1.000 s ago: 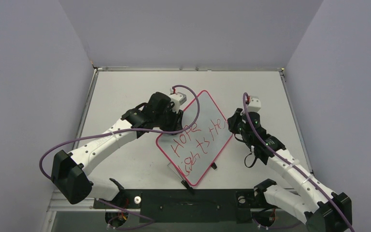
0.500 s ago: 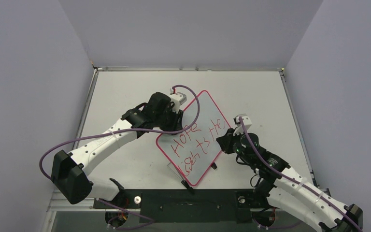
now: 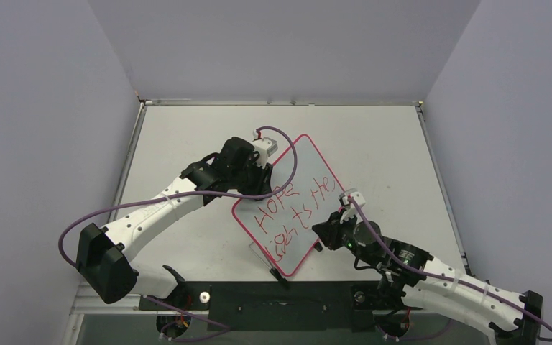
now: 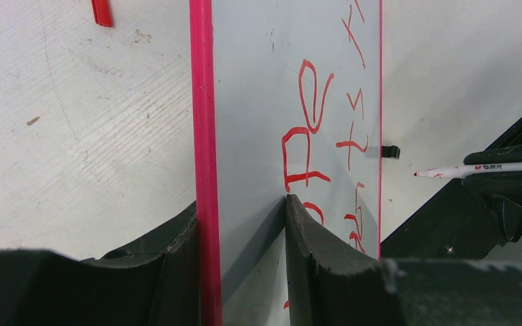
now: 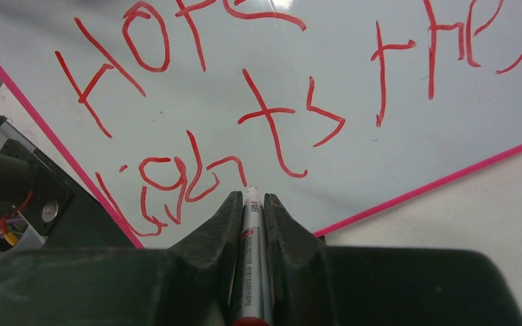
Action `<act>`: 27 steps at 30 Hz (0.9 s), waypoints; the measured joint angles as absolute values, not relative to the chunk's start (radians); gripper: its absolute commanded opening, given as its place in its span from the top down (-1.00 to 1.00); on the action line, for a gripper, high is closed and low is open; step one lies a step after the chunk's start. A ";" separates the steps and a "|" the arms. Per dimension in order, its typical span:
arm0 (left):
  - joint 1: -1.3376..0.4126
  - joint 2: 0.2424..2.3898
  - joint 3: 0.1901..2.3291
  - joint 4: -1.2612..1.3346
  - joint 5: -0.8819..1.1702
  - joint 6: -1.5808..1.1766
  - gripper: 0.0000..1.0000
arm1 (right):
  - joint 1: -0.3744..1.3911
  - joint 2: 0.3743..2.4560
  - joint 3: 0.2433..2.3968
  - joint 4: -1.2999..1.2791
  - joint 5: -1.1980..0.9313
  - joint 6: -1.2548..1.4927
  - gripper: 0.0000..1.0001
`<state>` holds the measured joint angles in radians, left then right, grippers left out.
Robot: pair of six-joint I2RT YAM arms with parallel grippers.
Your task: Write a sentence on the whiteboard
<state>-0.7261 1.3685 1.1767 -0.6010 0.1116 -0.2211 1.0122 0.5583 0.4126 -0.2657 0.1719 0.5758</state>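
Note:
The whiteboard [image 3: 309, 169], white with a red-pink rim, lies slantwise mid-table. The sentence [image 3: 273, 210] in red reads "HOPE", then scrawled words like "its the" and "light". My left gripper [image 3: 262, 169] is shut on the board's far-left rim; in the left wrist view my left gripper [image 4: 241, 202] pinches the whiteboard [image 4: 258, 102]. My right gripper [image 3: 323, 231] is shut on a silver marker [image 5: 250, 244] at the board's near-right edge. In the right wrist view my right gripper [image 5: 250, 197] points the tip at the whiteboard [image 5: 394, 156] below the sentence [image 5: 149, 41]. In the left wrist view the marker [image 4: 476, 168] tip is apart from the rim.
A small black clip [image 3: 318, 246] sits at the board's near-right edge, another black piece [image 3: 280, 277] at its near corner. A red cap-like piece [image 4: 100, 12] lies on the table left of the board. The dark mounting bar [image 3: 273, 302] runs along the near edge.
My right arm has swung from the right of the board down towards its near-right edge, the marker now pointing at the lower lines. The left arm and the board have not moved.

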 measured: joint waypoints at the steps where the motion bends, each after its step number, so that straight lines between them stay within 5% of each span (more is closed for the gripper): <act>1: -0.726 1.369 1.177 -0.601 0.112 -0.221 1.00 | 1.023 0.554 0.407 -0.265 0.177 0.580 1.00; 27: -0.728 1.368 1.177 -0.601 0.108 -0.221 1.00 | 1.330 0.599 0.347 -0.149 0.287 0.591 1.00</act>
<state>-0.7277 1.3678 1.1767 -0.6010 0.1081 -0.2211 1.3300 0.5987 0.3470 -0.1486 0.2874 0.5915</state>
